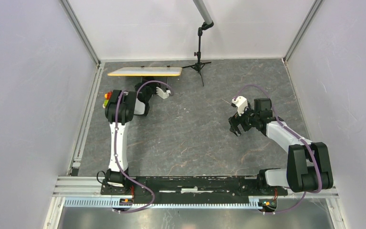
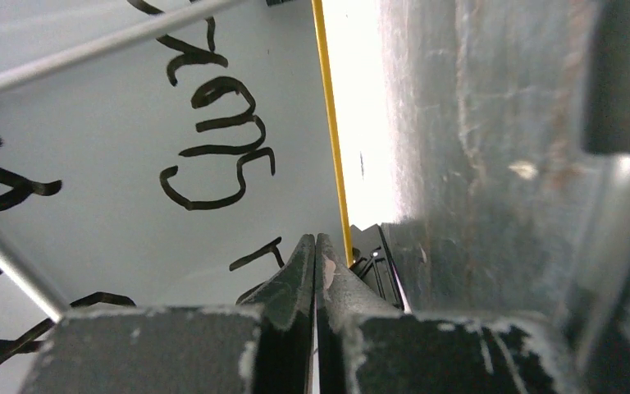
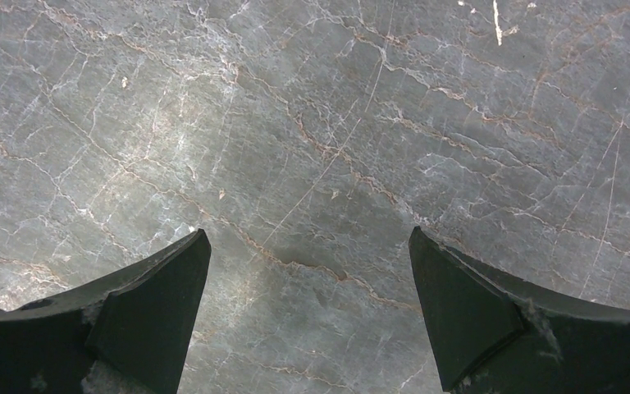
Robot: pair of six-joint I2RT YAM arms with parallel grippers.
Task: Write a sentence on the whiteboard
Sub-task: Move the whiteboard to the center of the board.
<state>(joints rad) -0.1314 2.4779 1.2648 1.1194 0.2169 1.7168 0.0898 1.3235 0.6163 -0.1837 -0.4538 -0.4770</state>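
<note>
The whiteboard (image 1: 144, 71) stands on its edge at the back left, and the top view sees it almost edge-on, with its yellow-orange rim showing. In the left wrist view its white face (image 2: 115, 213) fills the left side, with the yellow rim (image 2: 332, 148) and a black clip foot (image 2: 375, 264). Part of the sentence (image 2: 217, 139) shows on it as black handwritten script. My left gripper (image 1: 147, 83) is right at the board's base. Its jaws (image 2: 316, 246) are pressed together close to the board's face. My right gripper (image 1: 236, 126) hangs open and empty over the bare table (image 3: 310, 246).
A black tripod stand (image 1: 199, 62) with a grey pole stands at the back centre, right of the board. Small orange, red and green objects (image 1: 107, 98) lie beside the left arm near the left wall. The table (image 1: 195, 138) is grey marble.
</note>
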